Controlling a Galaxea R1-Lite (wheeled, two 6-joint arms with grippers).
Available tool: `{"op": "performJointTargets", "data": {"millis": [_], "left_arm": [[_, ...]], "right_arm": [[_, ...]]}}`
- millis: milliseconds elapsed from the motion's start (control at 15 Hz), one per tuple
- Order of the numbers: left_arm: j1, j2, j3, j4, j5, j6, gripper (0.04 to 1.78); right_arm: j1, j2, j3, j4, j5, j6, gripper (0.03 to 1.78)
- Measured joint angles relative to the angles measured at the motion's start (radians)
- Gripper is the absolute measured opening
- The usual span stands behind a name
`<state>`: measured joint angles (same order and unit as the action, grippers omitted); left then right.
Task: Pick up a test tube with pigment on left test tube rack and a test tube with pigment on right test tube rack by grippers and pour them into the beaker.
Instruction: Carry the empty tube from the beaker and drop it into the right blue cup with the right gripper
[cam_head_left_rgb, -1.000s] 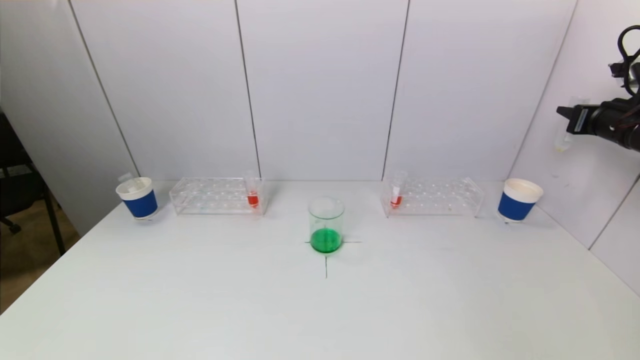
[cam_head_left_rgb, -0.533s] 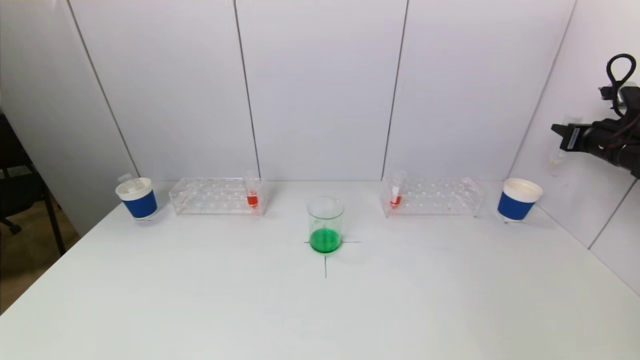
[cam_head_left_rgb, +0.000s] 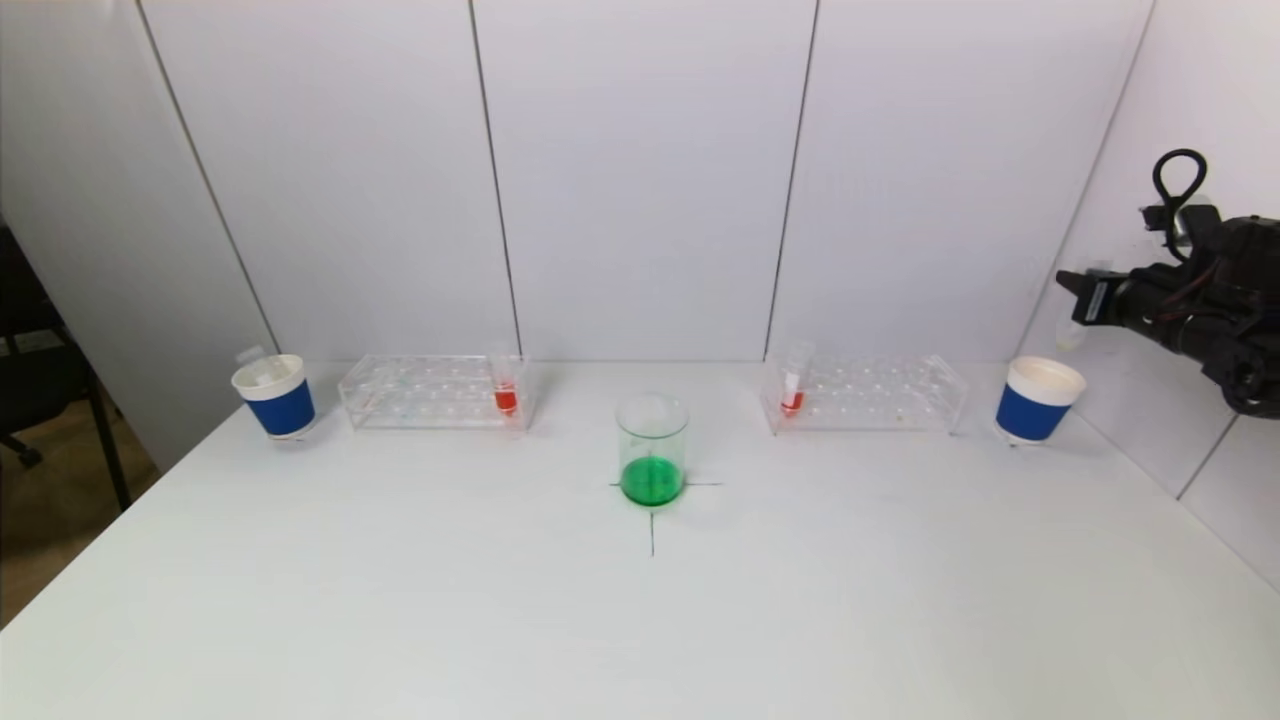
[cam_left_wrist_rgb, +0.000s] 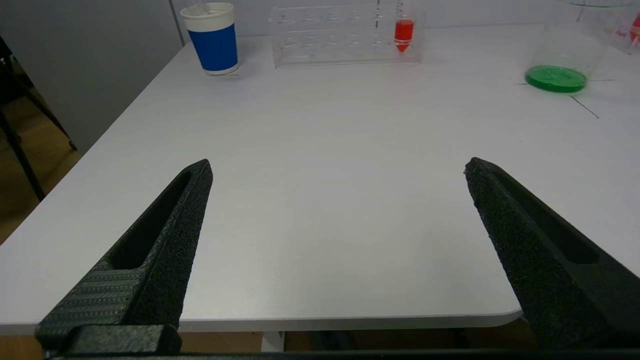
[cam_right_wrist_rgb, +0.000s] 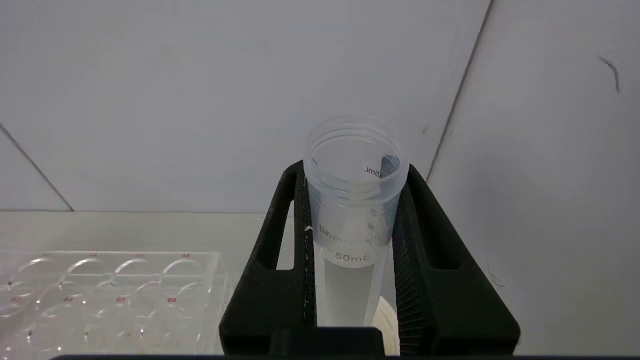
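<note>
A: What do we have closest to us?

B: Our left claw (cam_left_wrist_rgb: 337, 170) hangs well above the near edge of the table (cam_left_wrist_rgb: 320, 200), its two fingers spread wide with nothing between them.

A: And past it?

B: Ahead of it and off to the right stands the beaker (cam_head_left_rgb: 652, 449) with green liquid in the bottom. Farther ahead, by the back wall, we see the left rack (cam_head_left_rgb: 432, 392) with one tube of red liquid (cam_head_left_rgb: 505, 385) upright at the end nearest the beaker, and a blue cup (cam_head_left_rgb: 274, 395) beyond the rack's other end.

A: The right side?

B: Our right claw (cam_right_wrist_rgb: 350, 220) is raised high by the right wall, pinching an empty clear tube (cam_right_wrist_rgb: 354, 210) that stands upright between its fingers. Below it sits the other blue cup (cam_head_left_rgb: 1038, 400). To the claw's left and lower, the right rack (cam_head_left_rgb: 868, 394) holds a second tube of red liquid (cam_head_left_rgb: 794, 385) at its beaker end.
</note>
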<state>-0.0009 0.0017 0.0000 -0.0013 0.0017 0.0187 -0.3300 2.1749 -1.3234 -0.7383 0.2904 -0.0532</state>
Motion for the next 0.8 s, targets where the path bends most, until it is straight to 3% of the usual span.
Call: {"op": "performJointTargets", "data": {"millis": [800], "left_arm": [[0.0, 0.0, 0.0, 0.0, 0.0, -0.001, 1.76]], "right_arm": [[0.014, 0.071, 0.049, -0.073, -0.003, -0.004, 0.5]]}}
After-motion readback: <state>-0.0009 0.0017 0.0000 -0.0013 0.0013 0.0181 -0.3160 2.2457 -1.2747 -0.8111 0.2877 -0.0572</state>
